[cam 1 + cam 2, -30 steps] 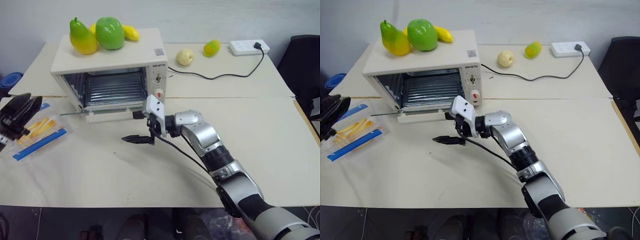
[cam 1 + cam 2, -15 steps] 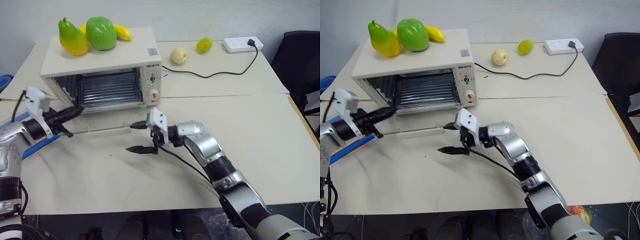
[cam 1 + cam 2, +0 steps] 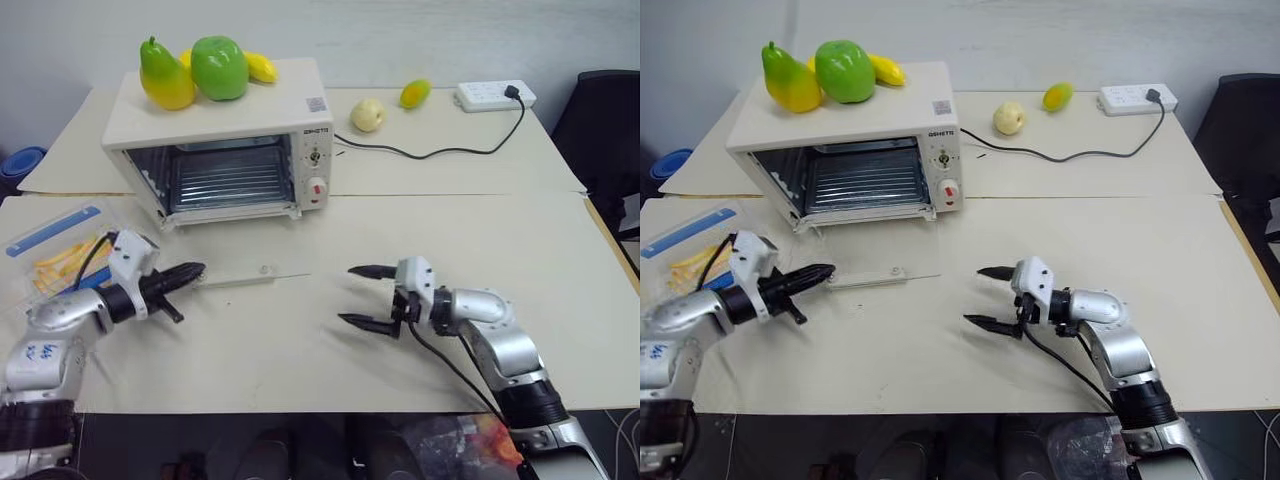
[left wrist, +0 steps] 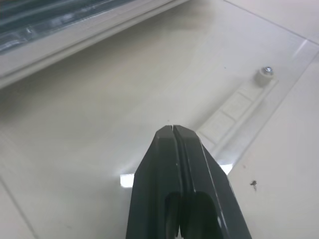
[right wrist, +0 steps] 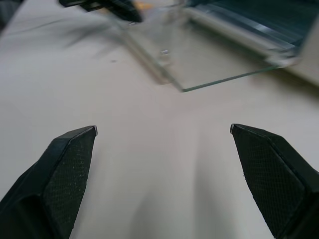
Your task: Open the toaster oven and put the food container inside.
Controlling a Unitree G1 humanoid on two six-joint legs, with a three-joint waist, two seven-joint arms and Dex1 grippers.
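Note:
The cream toaster oven (image 3: 220, 100) stands at the back left, with its glass door (image 3: 235, 255) dropped flat onto the table and the wire rack showing inside. My left gripper (image 3: 195, 269) is shut and empty. Its tip is at the left end of the door's handle strip (image 4: 239, 104) and hovers over the glass in the left wrist view. The food container (image 3: 55, 250), clear with a blue strip and yellow sticks inside, lies on the table left of the oven, just behind my left arm. My right gripper (image 3: 347, 294) is open with nothing in it, right of the door (image 5: 214, 55).
A pear (image 3: 165, 78), a green apple (image 3: 220, 66) and a yellow fruit (image 3: 262, 66) sit on top of the oven. Two more fruits (image 3: 369, 114) and a power strip (image 3: 496, 95) with a black cable lie at the back. A black chair (image 3: 605, 120) stands at the right.
My left gripper has shut and come down and right to the door's front edge. My right gripper has drawn away to the right of the door, staying open. The door now lies flat.

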